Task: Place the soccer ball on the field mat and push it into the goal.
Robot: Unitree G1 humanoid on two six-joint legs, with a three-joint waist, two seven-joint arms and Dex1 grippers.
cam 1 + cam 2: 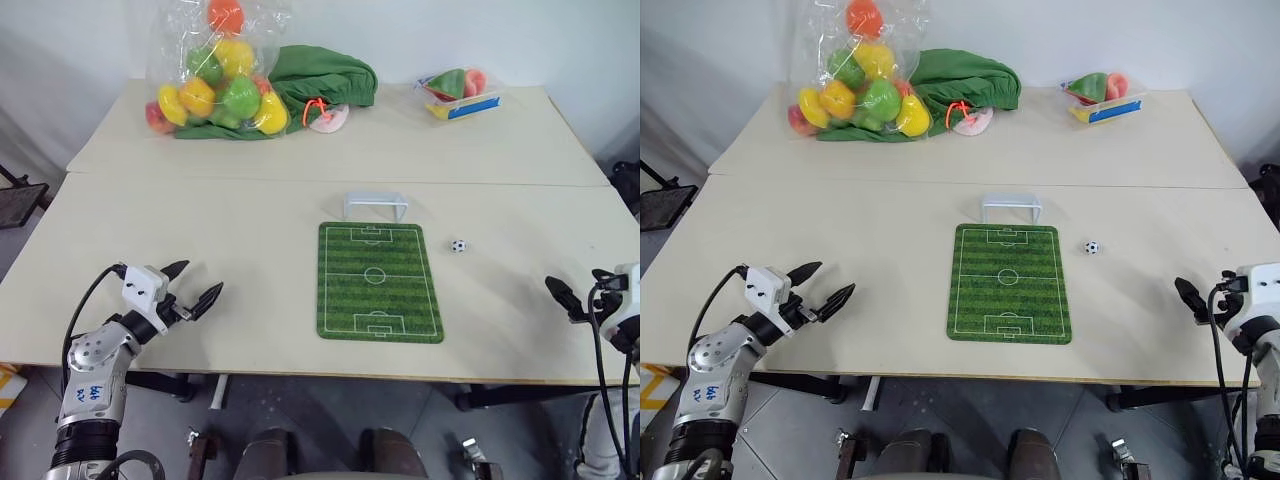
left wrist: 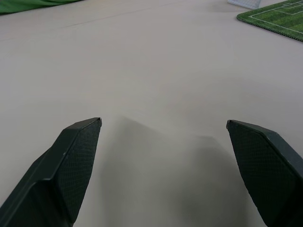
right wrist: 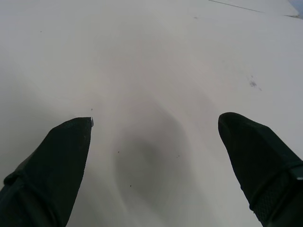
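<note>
Lying on the pale bench (image 1: 250,230) in the head views, the soccer ball (image 1: 458,245) is a tiny white ball with black patches, just to the right of the field mat (image 1: 379,281) and off it. The mat is a green rectangle with striped grass print, white pitch lines and rounded corners. The goal (image 1: 375,205), a low white frame, stands at the mat's far end, touching or nearly touching its edge. Nothing lies between ball, mat and goal. At the far side of the bench sit a clear bag of coloured toy fruit (image 1: 215,75), a green cloth (image 1: 325,78) and a small tray of toys (image 1: 458,93).

The left claw (image 1: 197,285) hovers near the front left, released and empty. The right claw (image 1: 1188,297) is at the right edge.

In the left wrist view, the fingers (image 2: 66,165) stand wide apart over bare bench, with a mat corner (image 2: 274,19) beyond.

In the right wrist view, the fingers (image 3: 52,165) are spread wide, grasping nothing.
</note>
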